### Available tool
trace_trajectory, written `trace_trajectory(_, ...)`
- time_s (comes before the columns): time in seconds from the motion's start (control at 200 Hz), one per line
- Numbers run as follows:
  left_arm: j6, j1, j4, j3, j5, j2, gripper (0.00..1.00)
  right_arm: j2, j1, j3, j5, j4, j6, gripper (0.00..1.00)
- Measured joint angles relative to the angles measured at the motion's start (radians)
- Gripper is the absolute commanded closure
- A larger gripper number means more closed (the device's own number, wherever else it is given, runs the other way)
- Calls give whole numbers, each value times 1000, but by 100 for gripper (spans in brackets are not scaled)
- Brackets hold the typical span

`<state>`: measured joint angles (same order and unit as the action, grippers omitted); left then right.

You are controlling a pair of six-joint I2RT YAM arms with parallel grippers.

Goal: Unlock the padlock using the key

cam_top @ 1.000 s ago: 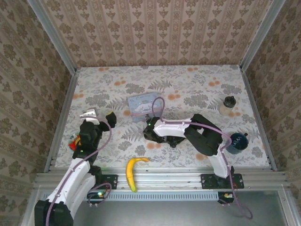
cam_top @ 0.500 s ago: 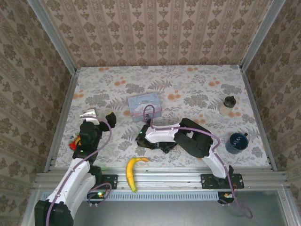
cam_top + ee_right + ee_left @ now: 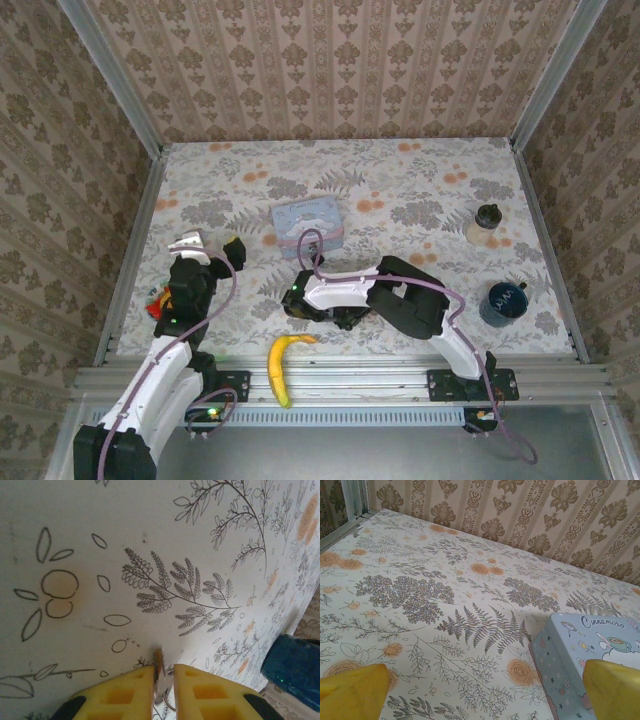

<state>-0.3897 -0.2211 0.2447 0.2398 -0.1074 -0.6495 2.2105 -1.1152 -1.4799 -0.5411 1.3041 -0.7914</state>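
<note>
At the near edge of the tabletop (image 3: 400, 190) a banana (image 3: 283, 365) lies curved, close to the rail. Just beyond it the right end effector (image 3: 163, 672) sits low over the flowered surface, its arm folded flat across the middle. Its yellow pads (image 3: 125, 685) stand almost together. The key (image 3: 158, 662), a thin metal sliver, sits in the narrow slit between them, its tip poking out toward the tabletop. I cannot tell whether the pads actually press on it. Off to the right, near the edge, stands a dark blue mug (image 3: 503, 301). Farther back on the left, the left end effector (image 3: 482, 692) hovers with its fingertips wide apart and nothing between them. Just to the right of it sits a pale blue cartoon tin (image 3: 585, 650), near the middle. A dark-lidded jar (image 3: 485, 222) stands well apart at the far right.
</note>
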Motion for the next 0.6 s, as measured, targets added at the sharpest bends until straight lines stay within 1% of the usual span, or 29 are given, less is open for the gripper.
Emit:
trace_trajectory(0.075,0,0,0,0,-3,0,0,0,0,-7,4,5,5,74)
trace_trajectory(0.245,0,1,0,0,-3,0,0,-9,-10,-36,28,-3,14,66)
trace_trajectory(0.32,0,1,0,0,-2,0,0,-33,-16,-42,40,-22,19,65)
trace_trajectory(0.515,0,1,-35,13,10,-3,0,-179,-12,-41,49,-49,17,64)
trace_trajectory(0.6,0,1,-37,27,32,-10,0,-262,6,-2,53,-77,-10,64)
